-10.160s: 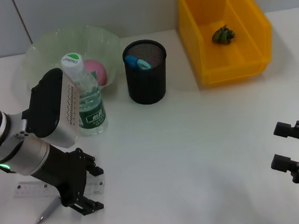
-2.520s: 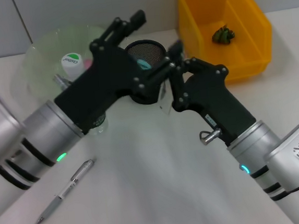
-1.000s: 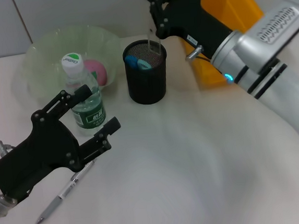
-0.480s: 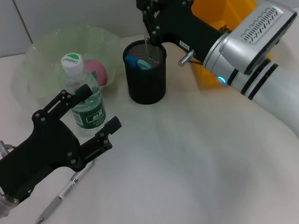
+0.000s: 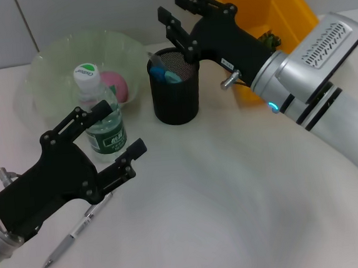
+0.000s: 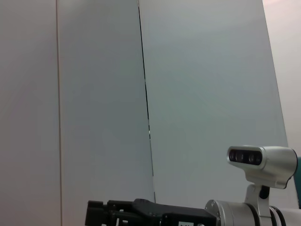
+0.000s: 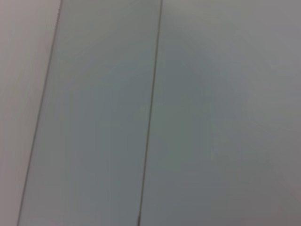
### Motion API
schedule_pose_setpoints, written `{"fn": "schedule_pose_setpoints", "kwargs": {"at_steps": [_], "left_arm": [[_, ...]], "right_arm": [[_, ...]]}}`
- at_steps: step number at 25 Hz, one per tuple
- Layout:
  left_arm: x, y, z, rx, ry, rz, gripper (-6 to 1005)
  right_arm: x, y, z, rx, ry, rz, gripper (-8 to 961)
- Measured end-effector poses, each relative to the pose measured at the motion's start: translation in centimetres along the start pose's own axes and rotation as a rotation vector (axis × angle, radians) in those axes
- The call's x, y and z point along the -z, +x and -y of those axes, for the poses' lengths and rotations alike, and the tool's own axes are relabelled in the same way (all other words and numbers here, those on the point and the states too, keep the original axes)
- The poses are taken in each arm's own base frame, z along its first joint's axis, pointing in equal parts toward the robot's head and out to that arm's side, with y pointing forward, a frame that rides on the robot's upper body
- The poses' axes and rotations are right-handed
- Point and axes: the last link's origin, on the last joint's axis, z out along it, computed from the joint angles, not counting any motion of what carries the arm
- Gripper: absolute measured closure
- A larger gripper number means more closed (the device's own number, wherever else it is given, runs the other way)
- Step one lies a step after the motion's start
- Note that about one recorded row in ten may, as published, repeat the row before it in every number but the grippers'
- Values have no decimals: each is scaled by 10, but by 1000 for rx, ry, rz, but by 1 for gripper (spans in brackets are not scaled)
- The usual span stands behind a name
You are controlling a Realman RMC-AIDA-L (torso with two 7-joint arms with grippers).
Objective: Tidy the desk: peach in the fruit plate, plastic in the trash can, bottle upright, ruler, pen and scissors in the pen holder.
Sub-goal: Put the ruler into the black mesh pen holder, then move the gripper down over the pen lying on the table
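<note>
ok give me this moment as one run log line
right end effector: open above pen holder | left end effector: open over pen | bottle: upright

Pen holder near table centre-rear. Bin at its 3 o'clock, bowl at its 9 o'clock. Peach in bowl. Bottle upright at bowl's 5 o'clock edge. Pen at bottle's 7 o'clock. Right claw above holder's rear rim; left claw before the bottle.
</note>
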Motion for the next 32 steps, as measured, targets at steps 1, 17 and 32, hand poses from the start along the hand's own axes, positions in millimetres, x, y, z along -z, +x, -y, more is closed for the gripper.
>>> {"fn": "schedule_pose_setpoints", "kwargs": {"at_steps": [1,17,32], "left_arm": [[0,0,0,0,0,0,213],[3,2,1,31,-15,5,212],[-4,20,4,168,-73,469,213]], "right_arm": [[2,0,2,-7,14,4,595],[115,-1,12,-100,245,187,201],[237,3,9,-271,-87,-63,134]]}}
